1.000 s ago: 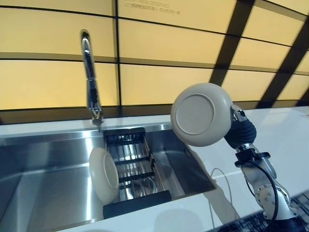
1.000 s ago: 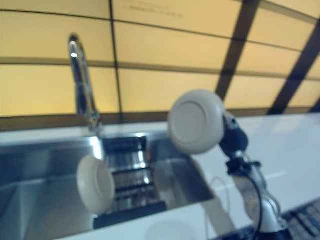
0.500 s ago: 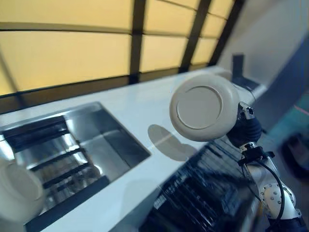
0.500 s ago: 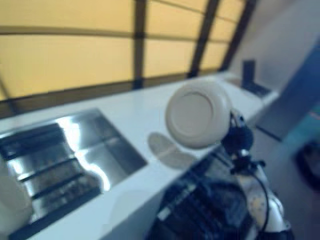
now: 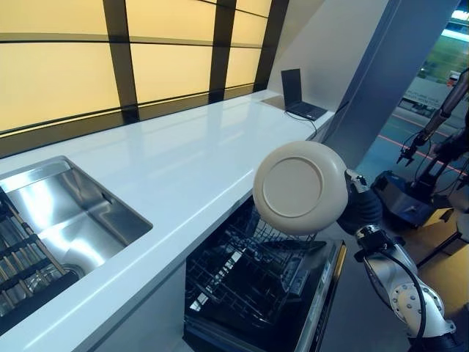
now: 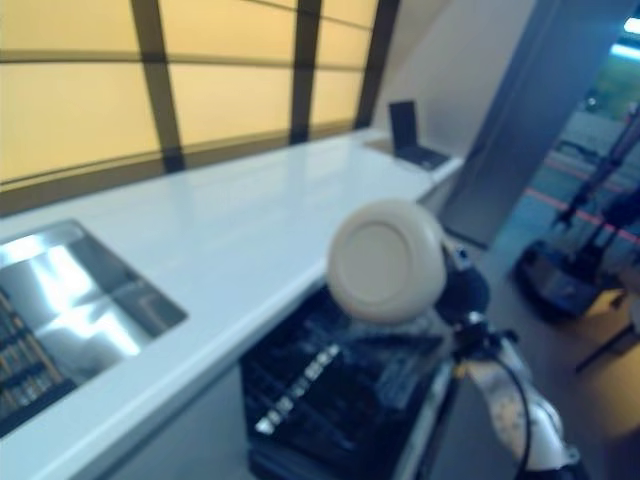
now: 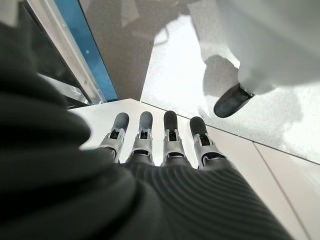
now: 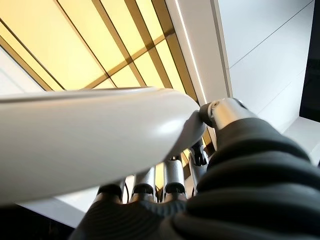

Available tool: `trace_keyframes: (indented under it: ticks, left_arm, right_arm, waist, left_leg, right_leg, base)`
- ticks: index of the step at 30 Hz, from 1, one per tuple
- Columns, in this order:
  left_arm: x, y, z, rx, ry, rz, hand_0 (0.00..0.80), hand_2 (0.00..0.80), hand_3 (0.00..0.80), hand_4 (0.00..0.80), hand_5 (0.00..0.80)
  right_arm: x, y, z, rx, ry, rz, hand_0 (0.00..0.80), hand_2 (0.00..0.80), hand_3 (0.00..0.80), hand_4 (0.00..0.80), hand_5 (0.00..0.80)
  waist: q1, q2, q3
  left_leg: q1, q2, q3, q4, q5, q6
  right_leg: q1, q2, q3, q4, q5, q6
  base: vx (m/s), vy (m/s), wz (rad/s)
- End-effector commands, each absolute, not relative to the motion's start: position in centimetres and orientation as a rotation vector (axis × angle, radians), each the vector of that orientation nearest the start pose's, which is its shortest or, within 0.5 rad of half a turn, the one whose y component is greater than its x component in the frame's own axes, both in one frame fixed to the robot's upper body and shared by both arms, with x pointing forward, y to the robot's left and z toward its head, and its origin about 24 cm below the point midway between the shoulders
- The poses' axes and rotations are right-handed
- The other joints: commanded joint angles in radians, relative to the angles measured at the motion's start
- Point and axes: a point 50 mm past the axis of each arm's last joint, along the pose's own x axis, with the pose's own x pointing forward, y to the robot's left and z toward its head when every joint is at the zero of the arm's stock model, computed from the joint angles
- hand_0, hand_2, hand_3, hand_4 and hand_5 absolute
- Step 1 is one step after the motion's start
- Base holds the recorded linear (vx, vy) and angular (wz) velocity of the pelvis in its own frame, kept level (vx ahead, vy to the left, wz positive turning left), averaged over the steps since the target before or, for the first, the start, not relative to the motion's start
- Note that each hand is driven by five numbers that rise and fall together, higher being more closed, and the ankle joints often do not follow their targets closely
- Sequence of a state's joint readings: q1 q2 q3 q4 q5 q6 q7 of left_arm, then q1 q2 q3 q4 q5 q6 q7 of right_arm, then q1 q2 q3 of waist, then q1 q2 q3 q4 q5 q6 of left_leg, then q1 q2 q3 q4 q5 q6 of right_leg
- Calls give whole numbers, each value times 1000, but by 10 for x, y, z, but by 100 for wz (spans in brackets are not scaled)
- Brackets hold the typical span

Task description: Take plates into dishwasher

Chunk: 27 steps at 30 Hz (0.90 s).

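The right robot hand (image 5: 360, 209) is gripping the rim of the cream plate (image 5: 300, 188) at frame centre above the open dishwasher rack (image 5: 253, 279) beside the desk (image 5: 183, 161), where its rigid, smooth, breakable ceramic is probably demanding a firm edge hold, while the left robot hand (image 7: 165, 137) is hanging open-fingered

A: How is the right hand (image 5: 360, 207) posed?
B: Its arm rises from the lower right, wrist bent towards the middle. In its wrist view the fingers (image 8: 172, 176) and thumb pinch a plate's rim.
A: And the left hand (image 7: 165, 145)?
B: It appears in its own wrist view only, fingers (image 7: 144, 131) straight in a row, holding nothing.
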<state>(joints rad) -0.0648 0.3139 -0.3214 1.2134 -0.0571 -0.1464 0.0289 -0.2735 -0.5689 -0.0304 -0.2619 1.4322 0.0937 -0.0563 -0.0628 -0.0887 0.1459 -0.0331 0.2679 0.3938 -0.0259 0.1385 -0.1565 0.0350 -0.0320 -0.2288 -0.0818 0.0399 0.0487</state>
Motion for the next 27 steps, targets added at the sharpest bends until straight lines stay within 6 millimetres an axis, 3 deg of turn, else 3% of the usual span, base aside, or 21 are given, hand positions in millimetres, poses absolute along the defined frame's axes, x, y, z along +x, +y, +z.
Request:
trace_keyframes:
  ticks: [1, 10, 18, 27]
  left_arm:
    - [141, 250, -138, 434, 967, -17, 0, 0, 0, 0, 0]
    - [127, 253, -143, 410, 1014, 26, 0, 0, 0, 0, 0]
    - [128, 251, -143, 387, 1004, 28, 0, 0, 0, 0, 0]
    - [132, 250, -142, 365, 991, 47, 0, 0, 0, 0, 0]
  right_arm:
    - [276, -199, 224, 731, -413, 453, 800, 800, 800, 800, 800]
    - [279, -199, 212, 510, -363, 432, 800, 800, 800, 800, 800]
    - [275, -200, 210, 414, -368, 441, 800, 800, 800, 800, 800]
    - [267, -211, 195, 407, -357, 424, 800, 800, 800, 800, 800]
  waist:
    - [-9, -2, -5]
    - [-23, 36, -7]
    - [-38, 55, 2]
    - [-48, 60, 9]
  left_leg:
    - [-158, -29, -8, 12, 64, 47]
    - [-149, -17, -110, 4, 86, 31]
    - [-148, -17, -125, -7, 108, 22]
    - [-144, -20, -119, -7, 110, 21]
  right_leg:
    - [48, -11, 41, 92, -92, -14]
    - [14, 11, 70, 115, -98, -46]
    - [11, 12, 75, 120, -107, -51]
    - [18, 4, 55, 117, -110, -48]
  base:
    - [-124, -162, 26]
    - [-74, -64, 11]
    - [-15, 27, -4]
    - [1, 12, 0]
